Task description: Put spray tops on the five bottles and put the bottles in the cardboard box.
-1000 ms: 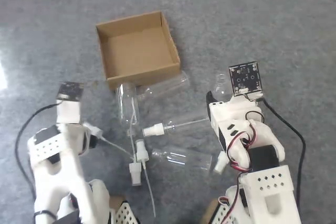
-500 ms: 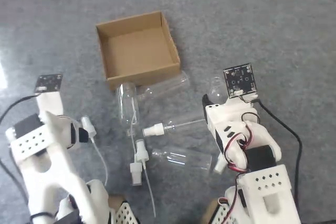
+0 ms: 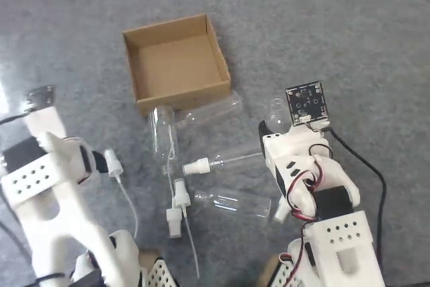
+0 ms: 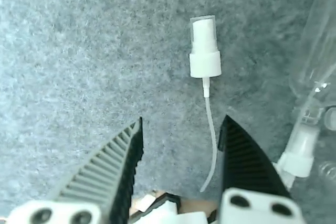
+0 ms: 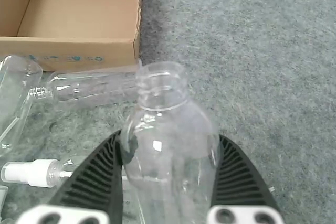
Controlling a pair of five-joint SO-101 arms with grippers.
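Note:
My left gripper (image 4: 182, 124) is open above the grey mat. A loose white spray top (image 4: 203, 56) with its long dip tube lies just beyond the fingertips, untouched. In the high view that spray top (image 3: 111, 164) sits beside the left gripper (image 3: 99, 161). My right gripper (image 5: 169, 148) is shut on a clear bottle (image 5: 165, 124), held upright with its neck bare. From above, this bottle (image 3: 275, 112) stands out past the right gripper (image 3: 271, 128). The cardboard box (image 3: 144, 92) stands open and empty at the back.
Clear bottles lie between the arms: one (image 3: 163, 134) below the box, one (image 3: 211, 109) along its front, one with a spray top (image 3: 228, 159), and another (image 3: 235, 203) nearer me. More loose spray tops (image 3: 176, 216) lie beside them.
The left arm has drawn back to the left and the spray top went leftward with it; it now lies free ahead of the open jaws. The right arm shifted slightly left with its bottle.

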